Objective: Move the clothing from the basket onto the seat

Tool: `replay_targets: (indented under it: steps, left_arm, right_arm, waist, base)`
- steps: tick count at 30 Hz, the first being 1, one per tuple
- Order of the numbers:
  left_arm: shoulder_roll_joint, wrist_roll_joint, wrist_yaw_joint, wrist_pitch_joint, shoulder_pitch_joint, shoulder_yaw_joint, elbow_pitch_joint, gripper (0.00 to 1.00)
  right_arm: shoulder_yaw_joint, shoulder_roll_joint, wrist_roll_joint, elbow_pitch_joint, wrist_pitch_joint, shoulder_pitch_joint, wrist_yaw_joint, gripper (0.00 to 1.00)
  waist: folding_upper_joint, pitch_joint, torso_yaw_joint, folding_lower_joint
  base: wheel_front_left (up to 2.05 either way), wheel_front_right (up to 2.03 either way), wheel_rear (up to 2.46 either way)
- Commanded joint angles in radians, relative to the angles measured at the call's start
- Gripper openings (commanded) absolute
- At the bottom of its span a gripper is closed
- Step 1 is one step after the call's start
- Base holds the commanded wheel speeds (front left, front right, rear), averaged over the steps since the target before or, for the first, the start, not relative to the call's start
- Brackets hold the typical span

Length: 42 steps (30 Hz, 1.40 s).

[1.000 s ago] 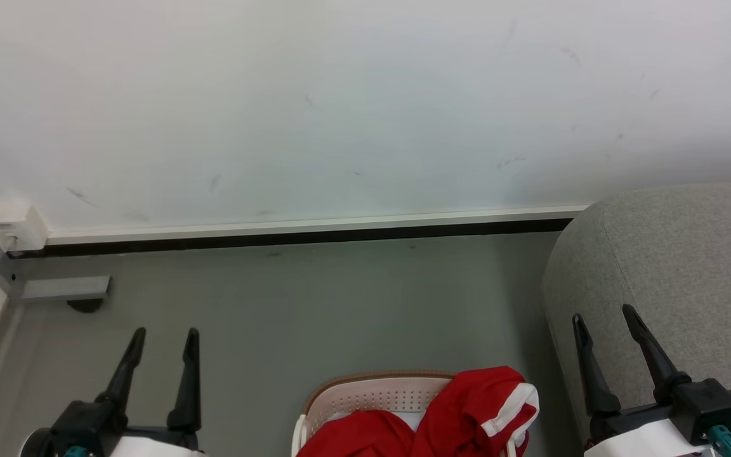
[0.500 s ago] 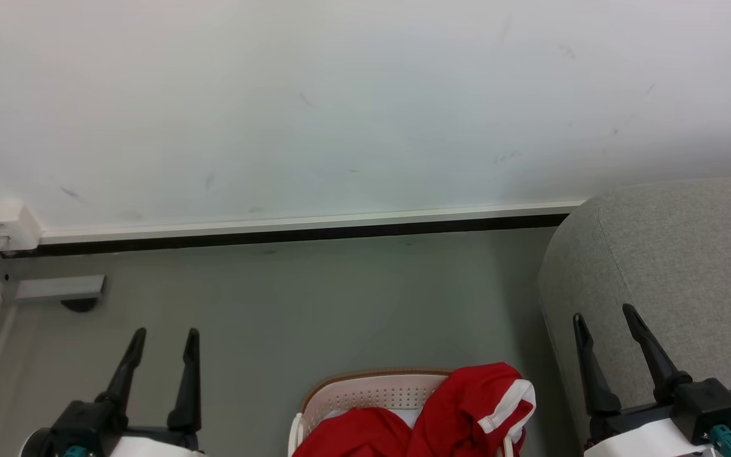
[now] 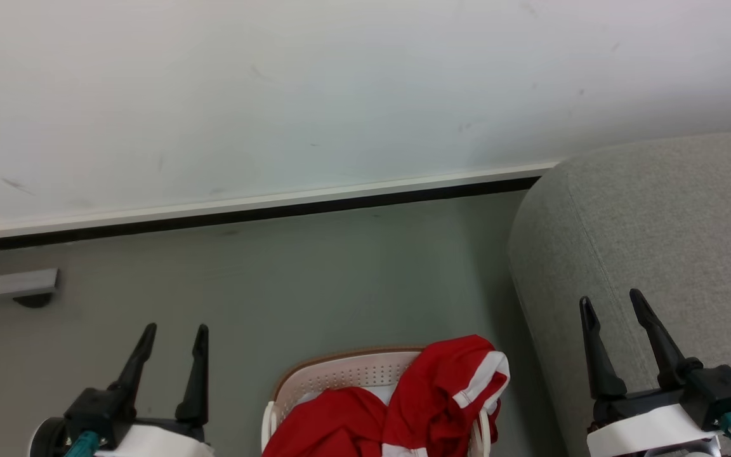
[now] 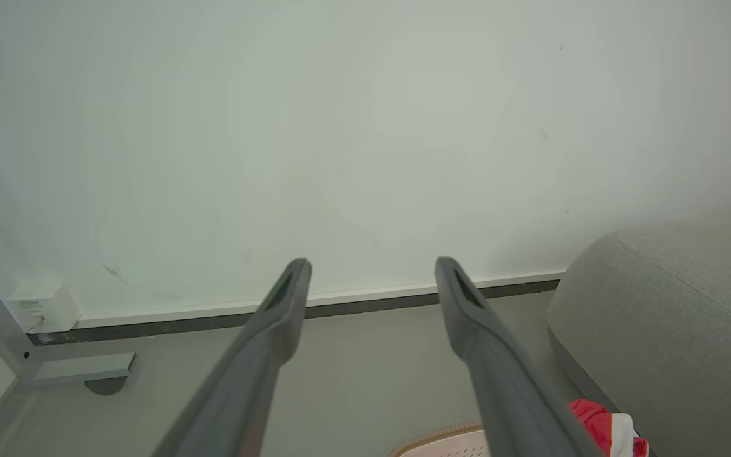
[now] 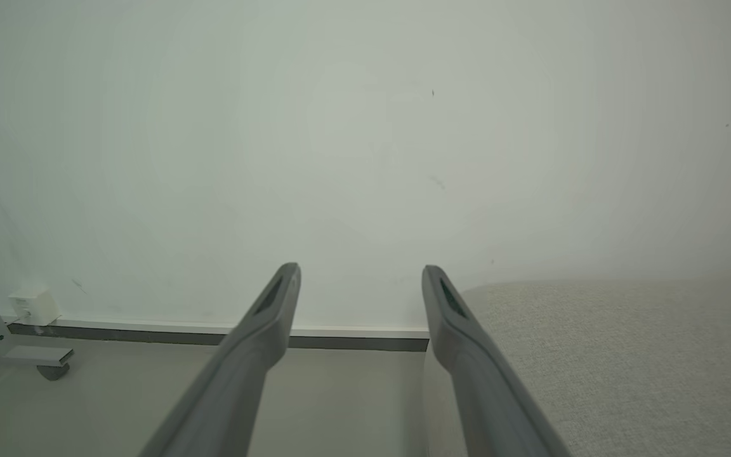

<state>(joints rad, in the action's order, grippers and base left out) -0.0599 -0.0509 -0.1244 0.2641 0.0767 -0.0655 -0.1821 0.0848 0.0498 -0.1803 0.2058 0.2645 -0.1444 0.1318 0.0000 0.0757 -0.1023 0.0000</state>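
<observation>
1. The left tool (image 3: 176, 329) has its fingers spread wide with nothing between them. It hangs over the bare floor (image 3: 315, 273).
2. The right tool (image 3: 611, 298) is just as wide and also empty. It is held above the rounded edge of the seat (image 3: 657, 216).
3. The clothing (image 3: 429, 400), red with white bands, is heaped in the basket (image 3: 340, 379). It lies between the two tools, right of the left one and left of the right one, and closer to the robot than either pair of fingertips. Neither tool touches it.
4. One red fold with a white band hangs over the basket's rim on the side facing the right tool.
5. The basket stands on the floor, near the seat's side, with its brown rim showing at the back.
6. In the left wrist view, the left tool (image 4: 372, 263) points at the wall (image 4: 340, 127). A corner of the clothing (image 4: 600, 422) shows just right of its right finger.
7. In the right wrist view, the right tool (image 5: 360, 270) also faces the wall. The grey seat (image 5: 625, 355) spreads out beneath and to the right of its right finger.
</observation>
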Motion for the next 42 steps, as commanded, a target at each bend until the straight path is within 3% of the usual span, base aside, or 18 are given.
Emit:
replay_targets:
  steps: [1, 10, 17, 33, 42]
  left_arm:
    - [-0.012, 0.005, -0.004, 0.001, 0.021, 0.004, -0.019, 1.0]
    - [-0.056, 0.011, -0.006, 0.001, 0.108, 0.083, -0.154, 1.0]
    - [-0.089, 0.007, -0.005, 0.001, 0.171, 0.153, -0.264, 1.0]
    - [-0.148, -0.148, -0.005, -0.001, 0.391, 0.402, -0.637, 1.0]
    - [-0.164, -0.197, -0.006, -0.108, 0.537, 0.591, -0.855, 1.0]
  right_arm:
    - [-0.002, 0.002, -0.015, -0.004, 0.0, -0.025, -0.002, 1.0]
    - [-0.007, 0.001, -0.045, -0.018, 0.0, -0.065, -0.002, 1.0]
    - [-0.016, 0.001, -0.064, -0.02, 0.0, -0.086, -0.002, 1.0]
    - [-0.025, 0.001, -0.098, -0.053, 0.0, -0.145, -0.002, 1.0]
    - [-0.033, 0.001, -0.121, -0.083, 0.0, -0.189, -0.002, 1.0]
  waist:
    - [0.0, 0.031, -0.033, 0.0]
    - [0.0, 0.128, -0.135, 0.0]
    - [0.0, 0.176, -0.177, 0.0]
    - [0.0, 0.326, -0.255, 0.0]
    - [0.0, 0.429, -0.289, 0.0]
  base:
    - [0.0, 0.0, 0.0]
    - [0.0, 0.0, 0.0]
    - [0.0, 0.0, 0.0]
    - [0.0, 0.0, 0.0]
    - [0.0, 0.0, 0.0]
